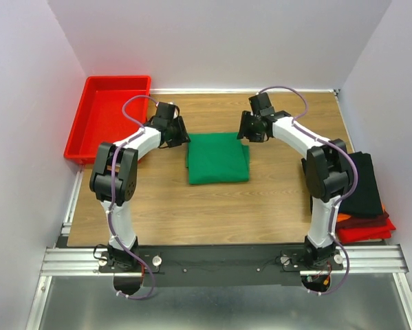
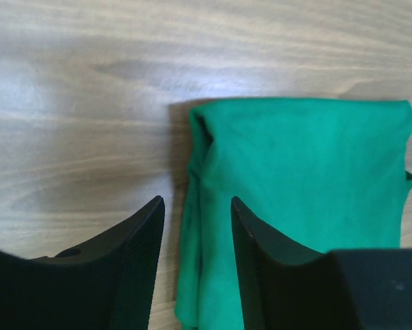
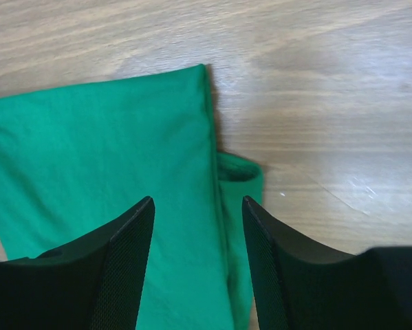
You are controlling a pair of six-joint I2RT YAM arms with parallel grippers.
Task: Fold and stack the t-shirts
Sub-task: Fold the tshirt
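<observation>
- Wood-grain bench (image 1: pixel 261 206), enclosed by white walls (image 1: pixel 212 41).
- Rigid red plastic tray (image 1: pixel 106 117) sits at the far-left corner.
- Folded bright green cloth t-shirt (image 1: pixel 218 158) lies mid-bench; stack of folded dark t-shirts (image 1: pixel 362 185) at the right edge.
- Left end effector (image 2: pixel 196 203) and right end effector (image 3: pixel 197 201) are both released, each above a side edge of the green shirt.

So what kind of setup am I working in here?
Probably a robotics lab cell: plain white walls box in a wooden table, with an aluminium rail along its near edge.

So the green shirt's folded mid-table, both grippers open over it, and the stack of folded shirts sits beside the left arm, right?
Not quite: the stack of folded shirts sits beside the right arm, as the top external view shows. The rest holds.
</observation>
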